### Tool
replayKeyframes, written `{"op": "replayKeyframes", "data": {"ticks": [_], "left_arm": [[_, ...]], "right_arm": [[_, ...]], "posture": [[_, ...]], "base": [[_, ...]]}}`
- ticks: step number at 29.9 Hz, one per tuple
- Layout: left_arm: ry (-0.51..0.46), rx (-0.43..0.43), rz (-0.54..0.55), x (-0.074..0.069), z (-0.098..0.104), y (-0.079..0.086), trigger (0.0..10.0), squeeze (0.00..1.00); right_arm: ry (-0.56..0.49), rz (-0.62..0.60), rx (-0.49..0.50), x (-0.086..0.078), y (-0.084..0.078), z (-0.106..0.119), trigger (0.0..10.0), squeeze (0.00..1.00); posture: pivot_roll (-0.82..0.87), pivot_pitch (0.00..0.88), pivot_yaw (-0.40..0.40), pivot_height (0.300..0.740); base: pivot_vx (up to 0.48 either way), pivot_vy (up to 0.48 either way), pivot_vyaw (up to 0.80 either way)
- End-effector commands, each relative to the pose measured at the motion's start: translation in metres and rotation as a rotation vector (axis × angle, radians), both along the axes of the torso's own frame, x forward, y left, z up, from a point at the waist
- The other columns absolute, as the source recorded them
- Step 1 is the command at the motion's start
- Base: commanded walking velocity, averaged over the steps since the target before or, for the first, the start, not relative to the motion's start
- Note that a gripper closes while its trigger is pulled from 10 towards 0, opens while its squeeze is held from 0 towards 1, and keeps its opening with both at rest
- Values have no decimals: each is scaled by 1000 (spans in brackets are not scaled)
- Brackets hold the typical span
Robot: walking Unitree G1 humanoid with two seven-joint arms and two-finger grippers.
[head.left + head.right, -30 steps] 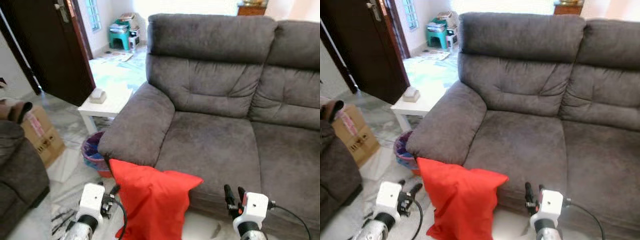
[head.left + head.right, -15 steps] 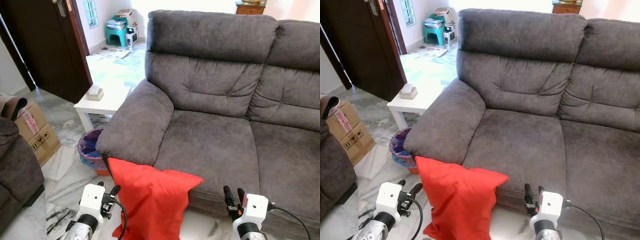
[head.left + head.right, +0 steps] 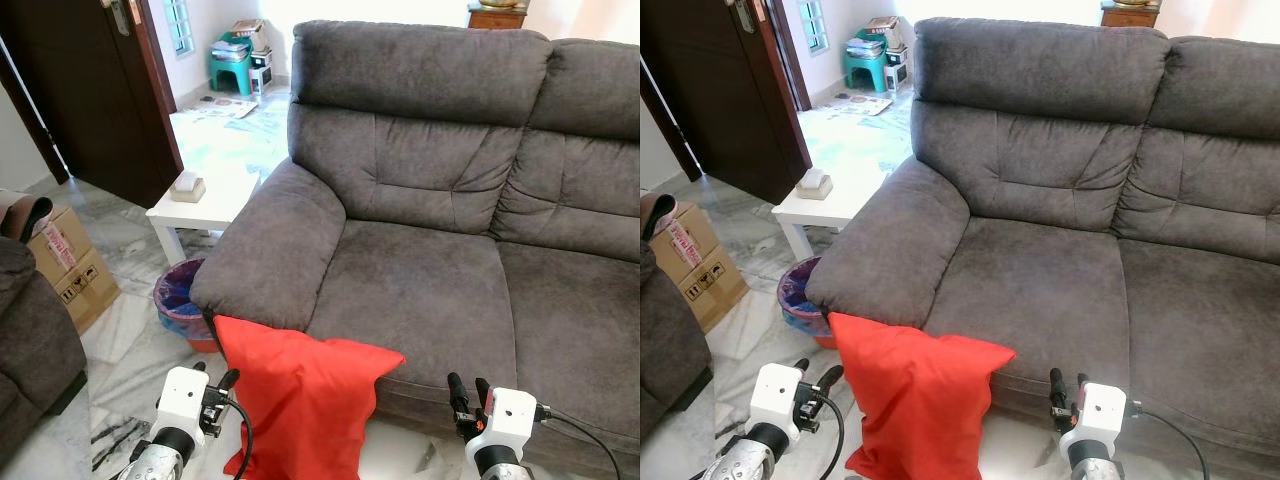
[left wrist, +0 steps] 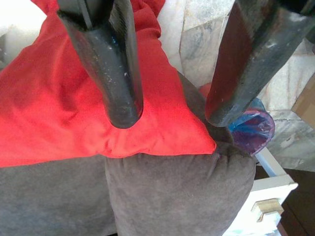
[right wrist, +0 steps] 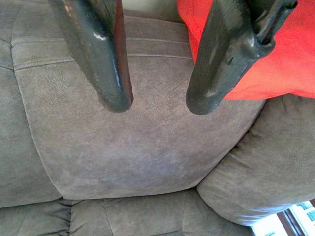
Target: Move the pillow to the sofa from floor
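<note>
pillow: red pillow (image 3: 305,395) stands on the floor (image 3: 130,345), leaning against the front of the sofa (image 3: 420,270). Its top corner rests against the front of the armrest (image 3: 275,250). It sits between the two end effectors, closer to the left one; not yet lifted.

left end effector: left end effector (image 4: 170,105) is low, just beside the pillow's left edge. Fingers are spread and hold nothing. In the wrist view the pillow corner and armrest lie just beyond the tips.

right end effector: right end effector (image 5: 157,105) is low, in front of the seat cushion (image 5: 128,142), apart from the pillow's right corner. Fingers are parted and empty.

arm pose: both silver forearms reach forward and low at the bottom of the head views, wrists level, fingers pointing toward the sofa front.

risk 1: soft cover. A shallow pinch would likely gather fabric only, so the pillow could sag or slip out on the lift.

risk 2: the top corner lies against the front of the armrest. Pulling straight up could snag it and drag the pillow loose from the grip.

risk 3: the left fingers may close on armrest fabric instead of the pillow, given how close the two sit.

risk 4: a bin (image 3: 180,300) with a blue liner and a white worktop (image 3: 205,205) lie beyond the left end effector. A wide swing of that arm could knock them.
</note>
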State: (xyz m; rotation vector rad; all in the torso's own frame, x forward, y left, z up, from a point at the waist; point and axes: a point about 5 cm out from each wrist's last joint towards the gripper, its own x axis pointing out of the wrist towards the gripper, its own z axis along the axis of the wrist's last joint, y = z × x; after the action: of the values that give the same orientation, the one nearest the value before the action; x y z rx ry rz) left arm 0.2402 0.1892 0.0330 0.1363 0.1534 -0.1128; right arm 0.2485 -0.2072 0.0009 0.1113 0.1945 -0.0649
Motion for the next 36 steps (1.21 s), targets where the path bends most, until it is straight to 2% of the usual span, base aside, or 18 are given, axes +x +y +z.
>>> {"op": "replayKeyframes", "data": {"ticks": [1,7,21,36], "left_arm": [[-7,3,6,1,3,2,10000,0],[-12,-4,7,2,4,1,10000,0],[-3,6,14,2,3,2,10000,0],[-6,8,11,3,3,2,10000,0]], "right_arm": [[18,5,12,1,3,-2,10000,0],[28,6,10,2,3,-3,10000,0],[14,20,10,3,4,-1,10000,0],[15,32,8,4,6,-1,10000,0]], "posture": [[-9,59,30,652],[-13,60,30,627],[-7,57,27,627],[-6,53,27,627]], "base": [[0,0,0],[0,0,0],[0,0,0],[258,0,0]]}}
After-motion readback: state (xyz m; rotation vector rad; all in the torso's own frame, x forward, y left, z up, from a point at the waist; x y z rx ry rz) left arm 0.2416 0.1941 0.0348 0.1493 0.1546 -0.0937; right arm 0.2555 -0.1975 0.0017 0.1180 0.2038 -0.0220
